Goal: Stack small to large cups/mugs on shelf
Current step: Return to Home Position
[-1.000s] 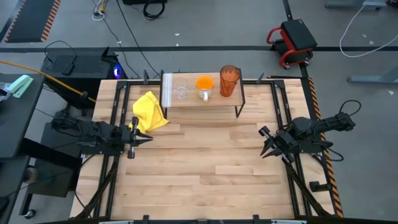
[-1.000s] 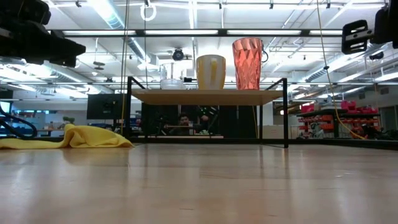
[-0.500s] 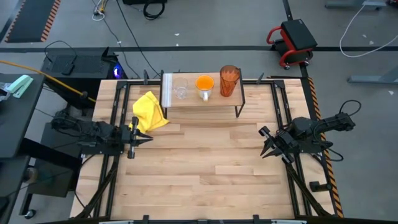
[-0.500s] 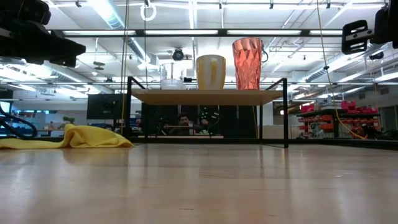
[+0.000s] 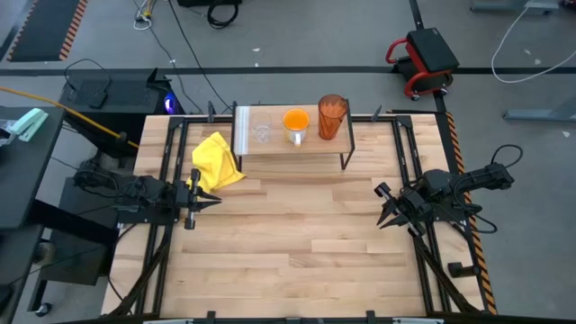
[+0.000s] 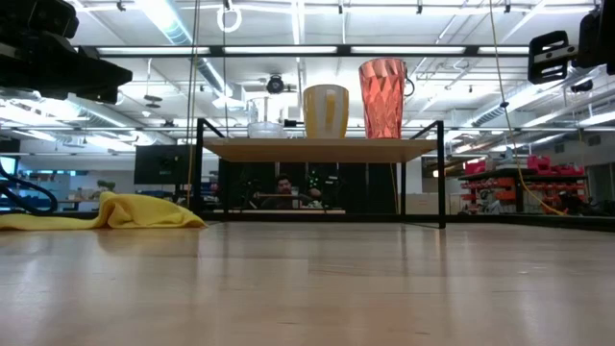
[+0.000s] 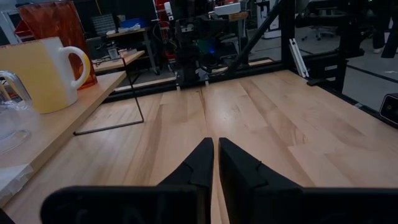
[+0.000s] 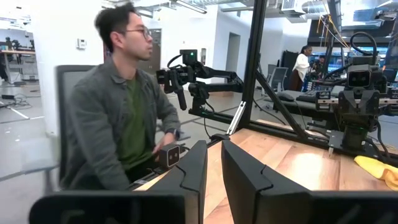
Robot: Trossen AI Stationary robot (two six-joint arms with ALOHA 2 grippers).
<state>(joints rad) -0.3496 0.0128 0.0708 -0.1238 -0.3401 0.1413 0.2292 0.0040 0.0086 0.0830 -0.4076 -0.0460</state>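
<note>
The shelf [image 5: 297, 148] stands on its thin black legs at the table's far middle. On its board stand, in a row, the small clear glass [image 5: 261, 131], the orange mug with white handle [image 5: 296, 121] and the tall amber tumbler [image 5: 331, 117]. They also show in the low view: the glass [image 6: 264, 125], the mug [image 6: 326, 111] and the tumbler [image 6: 382, 96]. My left gripper [image 5: 214, 200] is shut and empty near the table's left edge. My right gripper [image 5: 383, 220] is slightly open and empty near the right edge. Both are well short of the shelf.
A crumpled yellow cloth [image 5: 217, 160] lies on the table left of the shelf, close to my left gripper. Black frame rails [image 5: 166, 162] run along the table's sides. A person [image 8: 124, 106] sits beyond the table in the right wrist view.
</note>
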